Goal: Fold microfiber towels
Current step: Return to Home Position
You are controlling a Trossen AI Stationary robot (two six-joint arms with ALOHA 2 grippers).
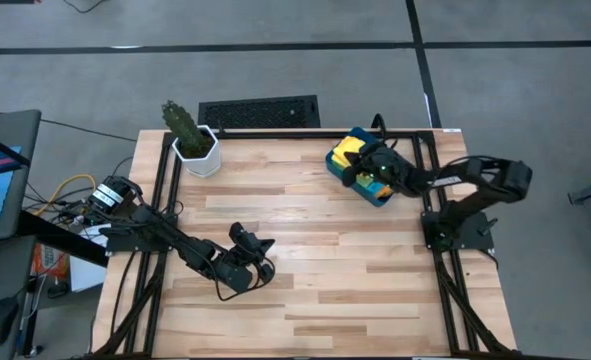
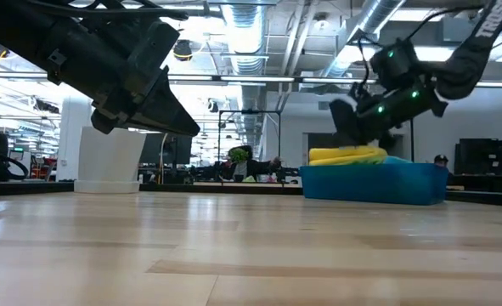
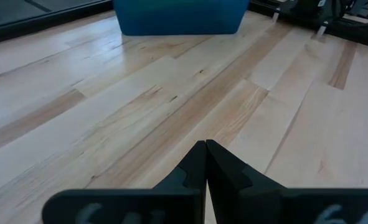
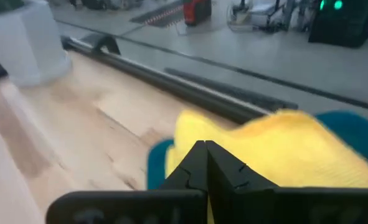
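A bright yellow towel (image 1: 347, 148) lies on top in the dark teal bin (image 1: 377, 192) at the table's far right. It shows over the bin's rim in the low view (image 2: 348, 155). My right gripper (image 4: 205, 144) is shut, and its tips stand at the yellow towel (image 4: 283, 149) from the right, slanting slightly down. My left gripper (image 3: 205, 144) is shut on nothing. It hovers a little above bare wood near the table's middle (image 1: 263, 258) and points toward the bin (image 3: 177, 15). My right gripper has its shut fingertips at the top of the yellow towel (image 4: 190, 134), but the fingers hide the spot. I cannot tell whether they touch the cloth.
A cactus in a white pot (image 1: 193, 140) stands at the table's far left corner. Black frame rails (image 4: 190, 87) run along the table's far and side edges. Bare wood (image 1: 325, 270) spreads between the two arms.
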